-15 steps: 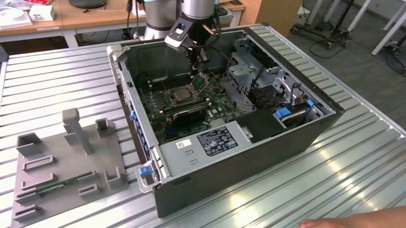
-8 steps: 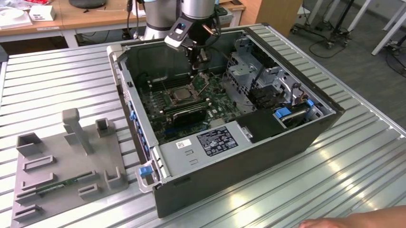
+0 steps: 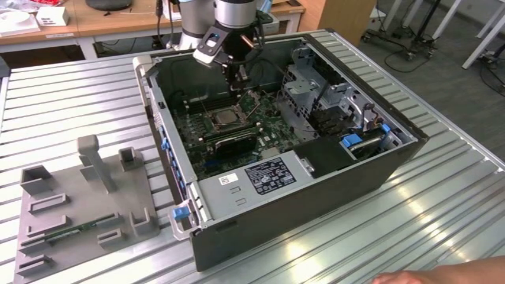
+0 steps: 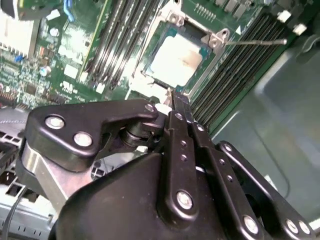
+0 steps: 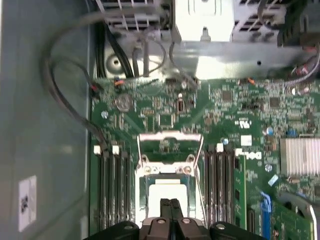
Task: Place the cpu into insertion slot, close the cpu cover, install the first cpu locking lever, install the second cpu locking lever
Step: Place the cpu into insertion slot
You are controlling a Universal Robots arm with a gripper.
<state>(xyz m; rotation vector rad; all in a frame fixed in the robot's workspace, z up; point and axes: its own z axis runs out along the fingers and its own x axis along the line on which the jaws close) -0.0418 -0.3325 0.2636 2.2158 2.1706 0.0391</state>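
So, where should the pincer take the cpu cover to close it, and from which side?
Probably at the free bar of the cover, opposite its hinge beside the cpu. The thin frame is swung open, and memory slots crowd both side rails, so that bar is the clearest edge. Come down from above, the pincer opened across the bar's thickness.

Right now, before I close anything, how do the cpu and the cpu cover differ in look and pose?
The cpu is a solid, pale silvery square. The cpu cover is a thin frame, and the green circuit board shows through its cut-out. The cpu lies flat in the insertion slot, while the cpu cover is swung open beside the slot, not over the cpu. Both are square, metallic and roughly socket-sized.
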